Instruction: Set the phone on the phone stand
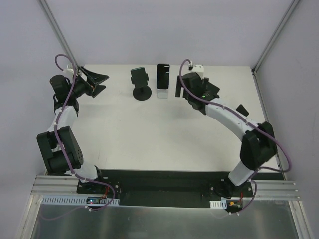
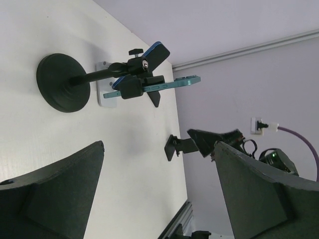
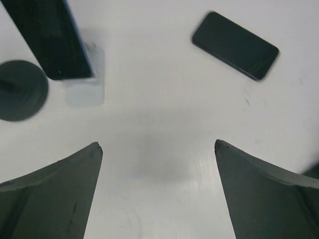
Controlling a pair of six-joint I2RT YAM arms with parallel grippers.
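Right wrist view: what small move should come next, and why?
Probably ease the right pincer to the right over the phone, then lower it. Its jaws stand open and empty, and the phone lies flat on the table off to their right, not yet gripped.

- The left arm [image 1: 60, 124] rises from its base at the near left, folds back at the elbow and reaches up along the left side to the far end.
- The left gripper [image 1: 101, 83] points rightward and is rolled on its side, jaws spread wide with nothing held; in the wrist view its two fingers [image 2: 55, 194] stand well apart.
- The right arm [image 1: 229, 117] sweeps in one long curve from the near right toward the far middle.
- The right gripper [image 1: 179, 85] tilts downward, jaws wide and empty, both fingers [image 3: 50, 194] far apart.
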